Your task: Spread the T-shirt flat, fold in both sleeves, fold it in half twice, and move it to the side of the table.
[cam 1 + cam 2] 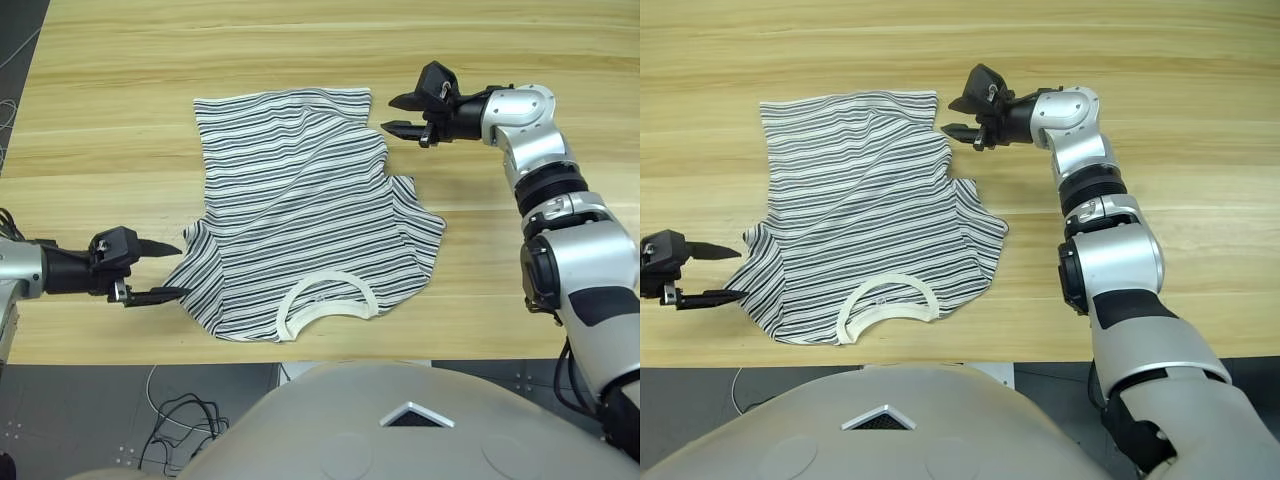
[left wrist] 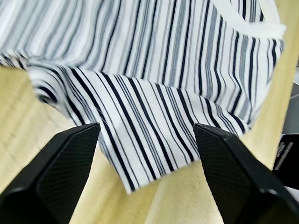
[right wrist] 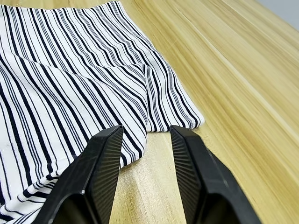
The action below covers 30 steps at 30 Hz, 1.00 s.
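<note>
The left pincer is hovering spread beside the near sleeve, and the right pincer is hovering spread by the far hem corner. The T-shirt is lying rumpled mid-desk. It is looking light and limp, probably best pinched at the edges.

Cannot tell what lies under the wrinkled folds of the T-shirt, nor how much of either sleeve is tucked beneath its sides. Loses most of the T-shirt past the frame edges in both wrist views, with the white collar clipped short. Cannot identify the dark blurred thing just beyond the T-shirt's collar end, itself cut by the frame edge.
</note>
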Each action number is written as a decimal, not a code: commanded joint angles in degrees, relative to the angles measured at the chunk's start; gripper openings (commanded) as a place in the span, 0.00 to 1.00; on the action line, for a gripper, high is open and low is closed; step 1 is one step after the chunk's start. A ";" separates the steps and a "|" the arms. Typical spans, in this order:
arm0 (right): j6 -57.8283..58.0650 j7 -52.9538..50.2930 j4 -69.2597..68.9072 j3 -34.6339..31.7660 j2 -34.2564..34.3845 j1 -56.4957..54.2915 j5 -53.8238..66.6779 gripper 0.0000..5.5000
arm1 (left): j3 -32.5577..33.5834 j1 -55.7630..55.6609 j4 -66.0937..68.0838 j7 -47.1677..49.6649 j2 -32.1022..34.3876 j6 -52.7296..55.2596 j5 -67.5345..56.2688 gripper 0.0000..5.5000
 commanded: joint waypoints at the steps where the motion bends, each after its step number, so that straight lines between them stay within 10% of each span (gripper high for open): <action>1: 0.32 -0.24 -0.45 0.25 -0.89 -0.15 -0.21 0.34 | 0.37 -0.20 3.90 -1.64 -1.02 0.02 1.82 0.67; 19: 0.09 -0.33 -0.23 0.98 -0.54 0.72 -0.36 0.34 | -4.23 -6.65 19.06 -3.22 -6.98 -4.33 10.57 0.67; 30: 0.03 -1.05 0.31 1.90 -0.40 0.77 -0.86 0.35 | -5.08 -6.43 19.79 -4.68 -6.87 -5.28 11.16 0.38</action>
